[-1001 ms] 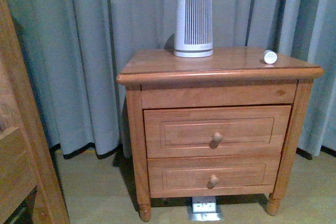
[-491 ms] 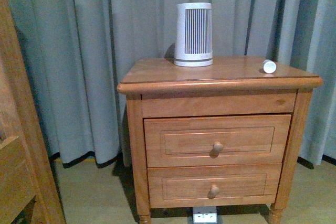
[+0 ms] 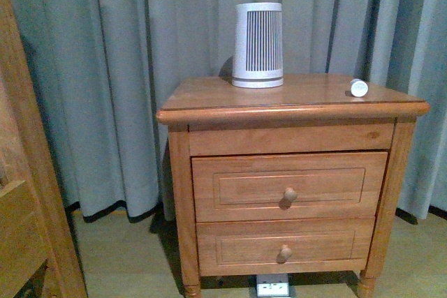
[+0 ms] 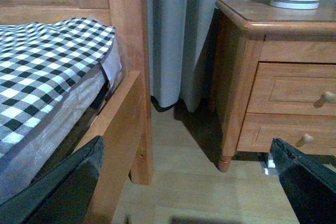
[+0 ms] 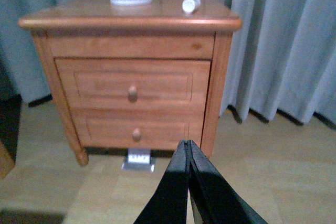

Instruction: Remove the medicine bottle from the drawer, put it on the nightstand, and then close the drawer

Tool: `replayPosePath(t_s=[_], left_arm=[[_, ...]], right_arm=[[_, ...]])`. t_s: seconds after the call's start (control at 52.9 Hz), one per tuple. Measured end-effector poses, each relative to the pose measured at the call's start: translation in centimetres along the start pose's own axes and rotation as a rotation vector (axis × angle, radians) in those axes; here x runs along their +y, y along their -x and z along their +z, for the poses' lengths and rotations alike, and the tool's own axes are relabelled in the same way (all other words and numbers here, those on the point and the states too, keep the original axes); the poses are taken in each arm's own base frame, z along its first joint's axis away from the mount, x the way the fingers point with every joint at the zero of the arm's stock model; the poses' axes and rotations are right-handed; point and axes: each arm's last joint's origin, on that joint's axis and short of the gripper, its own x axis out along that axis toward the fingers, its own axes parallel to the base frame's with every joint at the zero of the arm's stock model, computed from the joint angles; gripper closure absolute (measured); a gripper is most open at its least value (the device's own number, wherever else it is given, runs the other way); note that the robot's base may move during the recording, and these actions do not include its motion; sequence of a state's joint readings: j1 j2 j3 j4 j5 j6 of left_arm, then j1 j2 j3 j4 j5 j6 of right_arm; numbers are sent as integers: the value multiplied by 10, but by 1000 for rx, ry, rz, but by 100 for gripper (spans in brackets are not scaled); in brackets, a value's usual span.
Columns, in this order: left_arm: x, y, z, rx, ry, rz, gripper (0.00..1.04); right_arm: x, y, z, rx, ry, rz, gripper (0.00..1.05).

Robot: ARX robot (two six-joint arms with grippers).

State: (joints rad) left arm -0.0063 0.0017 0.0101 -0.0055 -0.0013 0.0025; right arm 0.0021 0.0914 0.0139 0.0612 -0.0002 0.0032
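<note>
Front view: the nightstand [image 3: 293, 113] is seen standing on a pale wooden floor [image 3: 126, 256] before grey pleated curtains [image 3: 105, 68]. Its orange-brown top has a rounded edge and a slight gloss. The medicine bottle [image 3: 359, 88], small, white and round-capped, is seen lying on its side near the right edge of that top, well apart from the tall white ribbed device [image 3: 258, 45] standing upright toward the back. The drawer [image 3: 289, 186], the upper of the two, is shut flush, its recessed panel and round knob facing out; the lower drawer [image 3: 285, 246] is shut as well. A white floor outlet [image 3: 272, 285] is seen under the cabinet between its turned legs.

A wooden bed frame [image 4: 128, 77] with a black-and-white checked cover [image 4: 47, 66] is shown in the left wrist view, with a strip of bare floor between it and the nightstand. The left end effector [image 4: 189, 182] is held with its dark fingers wide apart, empty. The right end effector [image 5: 188, 182] is held with its fingers pressed together, empty, over open floor in front of the cabinet.
</note>
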Motion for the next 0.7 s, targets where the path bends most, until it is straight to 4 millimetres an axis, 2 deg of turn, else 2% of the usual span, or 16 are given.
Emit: replayPosePath(t_s=[0.434,0.567,0.623,0.699], left_arm=[[0,0,0,0,0,0,7],[0,0,0,0,0,0,7],[0,0,0,0,0,0,7],[0,0,0,0,0,-1,7]], right_arm=[[0,5,1,-26,1,0,101],[0,5,1,-26,1,0,78],[0,5,1,-26,1,0,63],[0,5,1,-26,1,0,51]])
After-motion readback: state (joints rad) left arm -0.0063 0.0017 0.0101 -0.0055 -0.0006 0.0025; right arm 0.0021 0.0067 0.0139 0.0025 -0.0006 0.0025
